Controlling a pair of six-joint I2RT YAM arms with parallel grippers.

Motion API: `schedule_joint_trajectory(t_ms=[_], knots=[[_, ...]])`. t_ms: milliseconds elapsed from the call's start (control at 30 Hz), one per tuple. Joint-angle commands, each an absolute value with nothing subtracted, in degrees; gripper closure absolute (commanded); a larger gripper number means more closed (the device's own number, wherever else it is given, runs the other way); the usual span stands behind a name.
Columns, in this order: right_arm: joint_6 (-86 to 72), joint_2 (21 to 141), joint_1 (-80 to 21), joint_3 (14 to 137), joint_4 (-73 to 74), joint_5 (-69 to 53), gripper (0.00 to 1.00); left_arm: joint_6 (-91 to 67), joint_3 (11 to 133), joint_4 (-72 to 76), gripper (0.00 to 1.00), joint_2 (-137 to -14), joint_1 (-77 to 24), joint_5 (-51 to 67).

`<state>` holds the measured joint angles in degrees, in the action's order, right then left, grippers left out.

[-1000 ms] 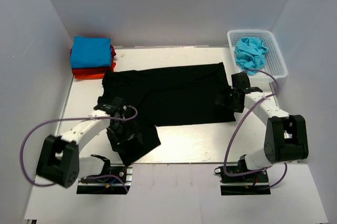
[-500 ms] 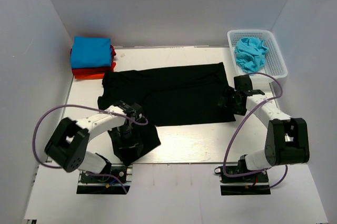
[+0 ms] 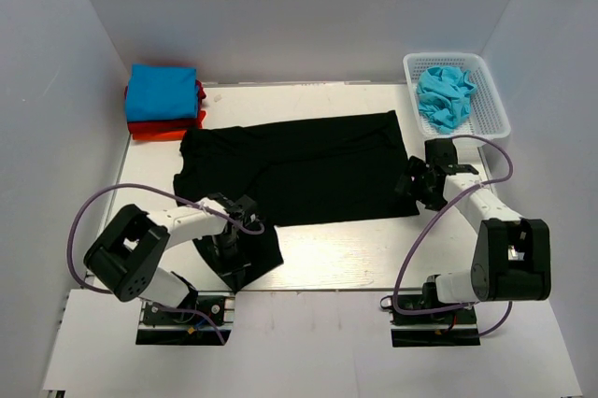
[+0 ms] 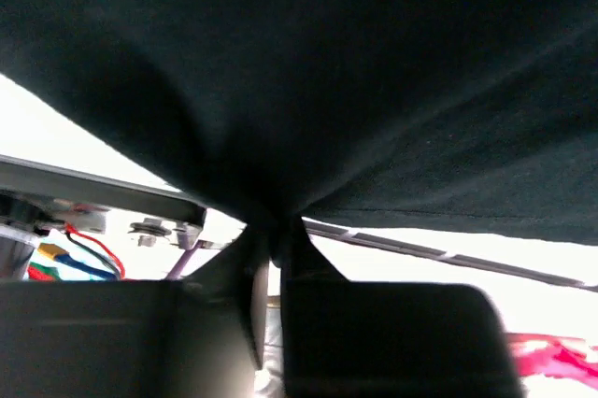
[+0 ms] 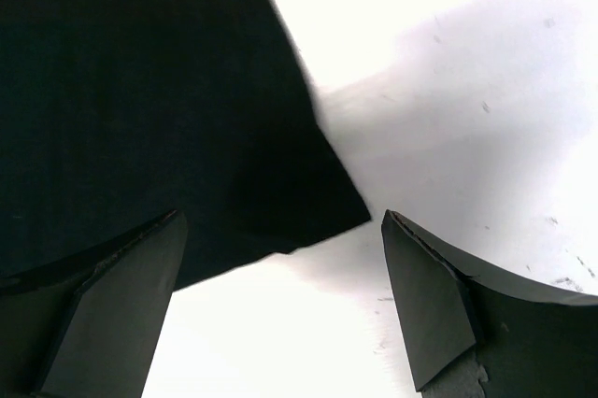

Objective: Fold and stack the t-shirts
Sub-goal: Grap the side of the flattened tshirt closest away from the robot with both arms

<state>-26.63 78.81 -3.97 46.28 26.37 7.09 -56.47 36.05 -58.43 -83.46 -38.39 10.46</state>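
White walls box in a pale table (image 3: pixel 336 253), with the two arm bases bolted at its near edge. Nearest, the left gripper (image 4: pixel 273 230) is pressed together on a bunched fold of the black shirt (image 3: pixel 308 160). It holds the garment's near left part, gathered in a dark lump by the table's front edge (the wrist view shows cloth drawn tight into the nip and draping away from it). I judge this hold is meant to carry that part over onto the body of the shirt as a fold. On the right, the right gripper (image 5: pixel 280 220) hovers with its fingers spread wide. The shirt's near right corner lies flat between them, unpinched, and the gripper looks lined up to take it. The rest of the shirt lies spread across the middle of the table. Farther back on the left sits the pile, a folded blue shirt (image 3: pixel 161 90) on a red shirt (image 3: pixel 159 129), likely where this one belongs. At the far right a white basket (image 3: pixel 495 116) holds a crumpled turquoise shirt (image 3: pixel 444 94).
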Motion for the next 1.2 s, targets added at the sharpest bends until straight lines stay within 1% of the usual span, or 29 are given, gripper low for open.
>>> schedule_joint_trajectory(t_ms=[0,33,133,233,267,300,367,467,500,567,600,667,700,800,833,867,1033,1100,1167], knots=[[-27.51,78.05,-3.25,44.39,26.99,7.12,0.10,-58.01,35.85,-58.17,0.95,-83.76,-39.81,3.26],[-27.68,77.79,-2.90,43.60,26.98,7.03,0.10,-58.01,37.60,-59.49,1.00,-83.76,-39.81,1.34],[-28.65,78.05,-2.46,43.16,27.33,7.29,0.10,-57.48,46.02,-64.32,1.00,-84.28,-39.81,-1.13],[-29.09,79.01,-1.67,42.80,27.33,6.95,0.11,-56.26,50.08,-67.84,1.00,-84.29,-39.29,-1.75],[-29.18,79.27,-1.58,42.80,26.46,6.51,0.13,-55.73,50.79,-69.24,1.00,-83.33,-38.42,-1.76],[-29.01,79.45,-1.32,42.89,26.28,4.50,0.18,-55.72,51.32,-69.26,1.00,-82.45,-38.41,-1.06],[-29.27,80.77,-1.23,42.63,25.49,1.95,0.26,-55.72,52.82,-69.78,1.00,-79.47,-37.89,0.08],[-29.27,81.82,-1.40,41.31,24.18,0.62,0.32,-55.72,53.43,-69.26,1.00,-77.26,-37.88,0.09],[-29.70,82.09,-1.32,40.87,24.00,0.62,0.37,-56.33,53.44,-69.26,1.00,-76.73,-37.88,0.09],[-29.88,83.05,-1.41,39.74,23.65,0.53,0.38,-56.86,53.44,-69.26,1.00,-76.11,-37.27,1.40],[-30.06,83.23,-1.32,39.47,22.95,0.61,0.46,-56.87,53.44,-68.65,1.00,-75.42,-36.74,1.93],[-30.15,83.84,-1.41,39.11,22.50,0.62,0.52,-57.91,53.44,-68.03,1.00,-73.92,-36.12,2.46],[-29.97,84.11,-1.41,39.29,22.50,0.62,0.61,-57.92,53.44,-67.33,1.00,-73.22,-35.51,2.46],[-29.80,84.37,-1.32,40.16,22.06,0.97,0.79,-60.46,54.49,-65.93,1.00,-70.50,-33.93,0.26],[-29.53,84.20,-1.32,40.78,22.06,0.88,0.96,-60.47,54.49,-65.05,1.00,-69.88,-33.93,-0.52],[-29.18,84.37,-1.23,41.65,22.50,0.62,1.00,-61.16,54.49,-64.08,1.00,-69.26,-32.53,-0.53],[-27.69,83.15,-1.50,45.25,27.93,0.53,1.00,-61.79,54.49,-57.67,1.00,-67.94,-30.15,-0.52],[-27.07,83.40,-1.58,47.01,29.26,0.62,1.00,-61.09,56.15,-56.17,1.00,-67.94,-27.70,-1.31],[-26.55,83.93,-1.67,51.40,31.19,0.62,1.00,-60.30,59.23,-54.94,1.00,-70.22,-26.37,-3.07]])
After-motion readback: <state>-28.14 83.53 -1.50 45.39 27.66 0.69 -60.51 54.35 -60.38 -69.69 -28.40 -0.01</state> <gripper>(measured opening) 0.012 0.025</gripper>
